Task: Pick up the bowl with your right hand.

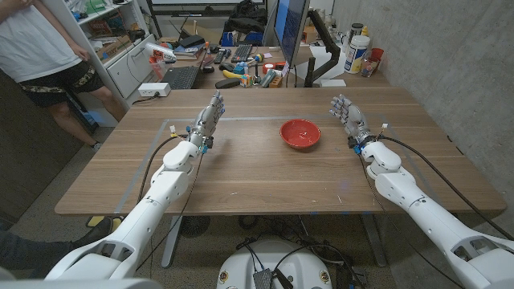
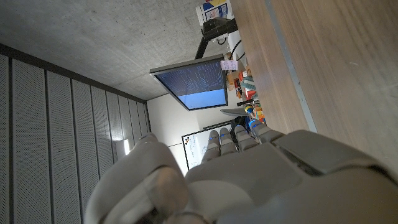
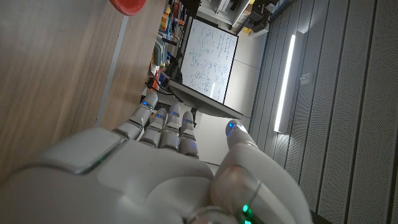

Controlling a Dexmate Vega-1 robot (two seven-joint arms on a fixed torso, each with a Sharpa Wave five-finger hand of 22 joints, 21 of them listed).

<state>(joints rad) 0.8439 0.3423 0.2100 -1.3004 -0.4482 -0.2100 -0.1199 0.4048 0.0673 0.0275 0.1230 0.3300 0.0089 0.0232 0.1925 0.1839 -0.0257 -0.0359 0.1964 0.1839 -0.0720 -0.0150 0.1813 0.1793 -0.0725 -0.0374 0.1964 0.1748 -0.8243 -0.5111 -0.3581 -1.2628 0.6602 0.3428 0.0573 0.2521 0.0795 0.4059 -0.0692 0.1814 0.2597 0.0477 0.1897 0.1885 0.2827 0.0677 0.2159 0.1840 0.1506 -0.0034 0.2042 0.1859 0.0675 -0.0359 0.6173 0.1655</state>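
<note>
A red bowl (image 1: 299,133) stands upright on the wooden table (image 1: 265,172), a little right of the middle; its rim (image 3: 127,6) also peeks into the right wrist view. My right hand (image 1: 350,115) is to the right of the bowl, a short gap away, fingers apart and reaching toward the far side, holding nothing. My left hand (image 1: 207,120) is well to the left of the bowl, fingers straight and apart, empty. The palm of the left hand (image 2: 249,180) and the palm of the right hand (image 3: 155,168) show in their wrist views.
A person (image 1: 48,48) stands at the far left beside the table. Behind the far edge are a monitor (image 1: 291,32), a keyboard (image 1: 181,78), bottles (image 1: 357,52) and small clutter. Tape lines (image 1: 241,120) mark a rectangle on the tabletop.
</note>
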